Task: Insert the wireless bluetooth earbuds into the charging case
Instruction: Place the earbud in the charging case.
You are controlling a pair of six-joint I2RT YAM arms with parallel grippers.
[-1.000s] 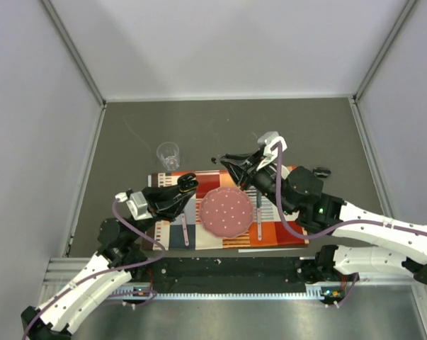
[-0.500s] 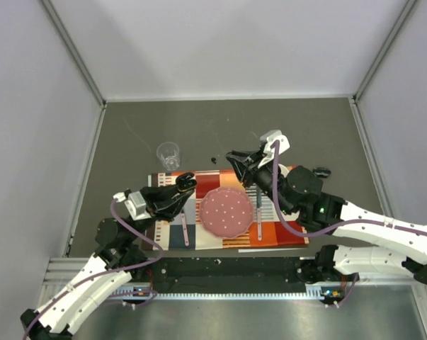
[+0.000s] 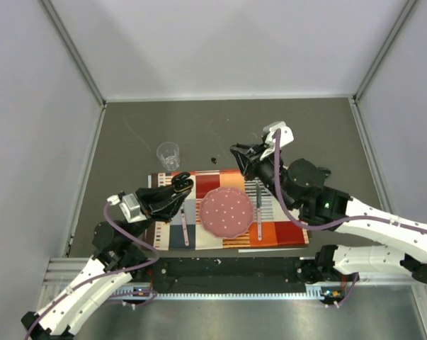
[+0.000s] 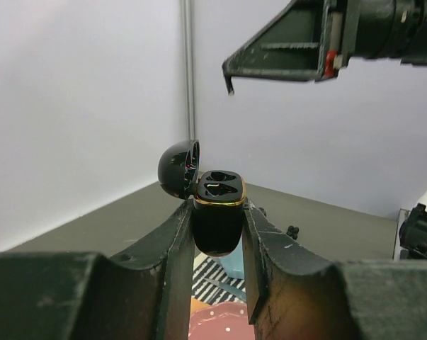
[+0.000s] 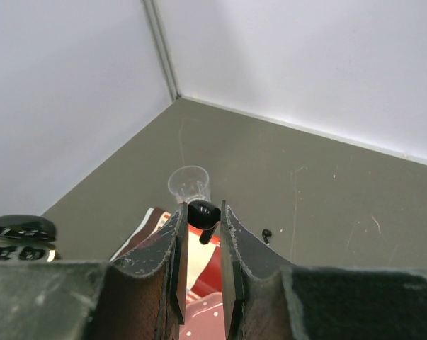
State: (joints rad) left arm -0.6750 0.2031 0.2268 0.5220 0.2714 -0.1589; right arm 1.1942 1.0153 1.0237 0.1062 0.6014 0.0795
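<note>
**Case and earbud both gripped above the table**

The left pincer (image 4: 217, 210) is clamping the charging case (image 4: 218, 230) upright, its lid hanging open, above the striped placemat (image 3: 199, 237). The right pincer (image 5: 201, 217) is pinching one earbud (image 5: 203, 210). The other earbud (image 5: 266, 233) is lying on the table (image 3: 312, 127), near the clear cup (image 3: 168, 154).

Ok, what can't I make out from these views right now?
- Left wrist: inside the charging case sockets, too dark and edge-on.
- Top: held earbud, hidden by right tool.
- Right wrist: black speck on the table, too small to identify.
</note>
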